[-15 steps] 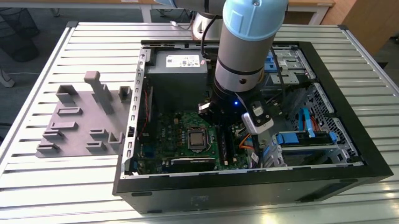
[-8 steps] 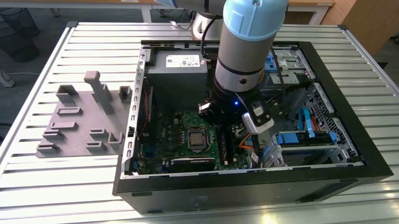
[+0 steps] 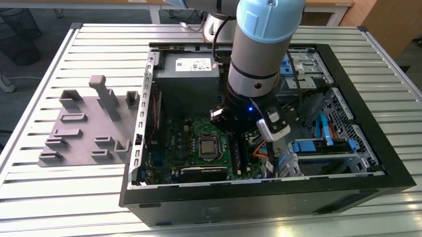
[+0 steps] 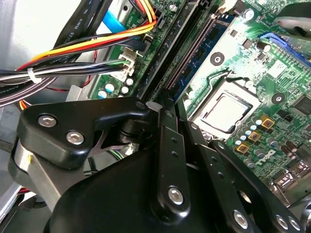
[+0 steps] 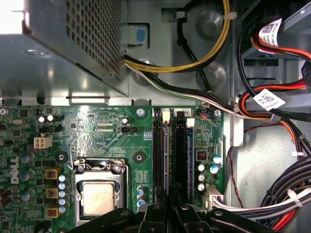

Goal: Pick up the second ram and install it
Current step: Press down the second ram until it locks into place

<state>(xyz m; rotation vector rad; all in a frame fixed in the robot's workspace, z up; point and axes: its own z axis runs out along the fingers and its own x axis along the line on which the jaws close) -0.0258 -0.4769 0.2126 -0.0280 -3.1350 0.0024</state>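
The second ram is a thin blue strip standing on edge in the long black slots of the green motherboard, next to the silver processor. In the second wrist view the ram's blue edge runs along a slot toward my fingertips. My gripper is down at about the middle of that strip with its black fingers drawn close together on it. In the exterior view the gripper hangs inside the open computer case, over the motherboard.
The grey power supply sits just beyond the board. Bundles of coloured cables crowd the side by the drive bays. The grey plastic holder block stands on the slatted table at the exterior view's left.
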